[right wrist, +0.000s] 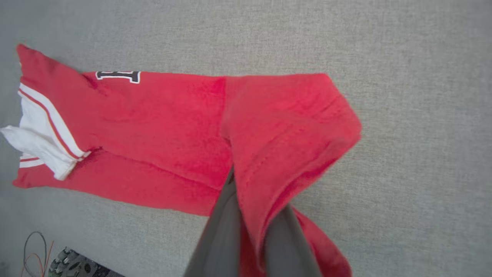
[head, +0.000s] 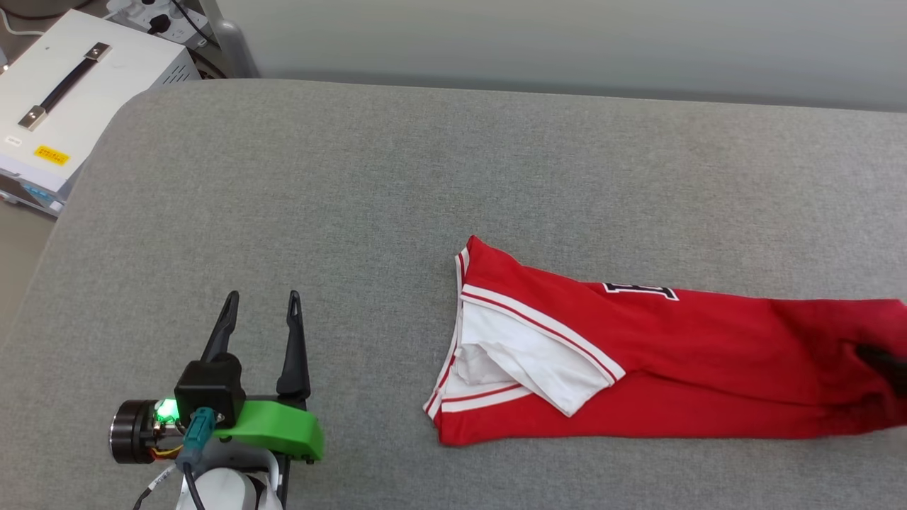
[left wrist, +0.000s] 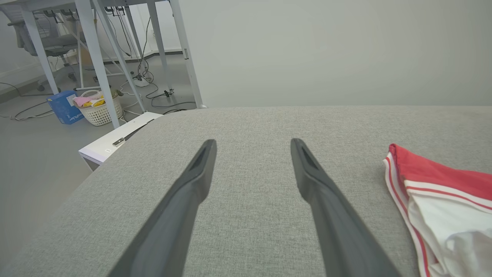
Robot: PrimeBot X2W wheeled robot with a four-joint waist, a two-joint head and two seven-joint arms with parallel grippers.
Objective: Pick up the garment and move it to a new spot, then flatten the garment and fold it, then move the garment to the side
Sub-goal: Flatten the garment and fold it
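The garment (head: pixel 708 368) lies on the grey table (head: pixel 340 184) as a long red strip, with its white sleeve and striped trim at the left end and part of a black-and-white number along its far edge. In the right wrist view my right gripper (right wrist: pixel 253 200) is shut on the garment (right wrist: pixel 153 127), with the red hem end lifted and draped over the fingers. A dark part of the right gripper (head: pixel 886 365) shows at the strip's right end. My left gripper (head: pixel 263 296) stands open over bare table, well left of the shirt. Nothing is between the fingers of the left gripper (left wrist: pixel 252 142), and the garment (left wrist: pixel 442 181) lies to its right.
A white box with a black handle (head: pixel 64 92) sits off the table's far left corner, beside a power strip (head: pixel 152 18). Beyond that corner stand table legs (left wrist: pixel 96 57), a laundry basket (left wrist: pixel 98 109) and a blue box (left wrist: pixel 63 107) on the floor.
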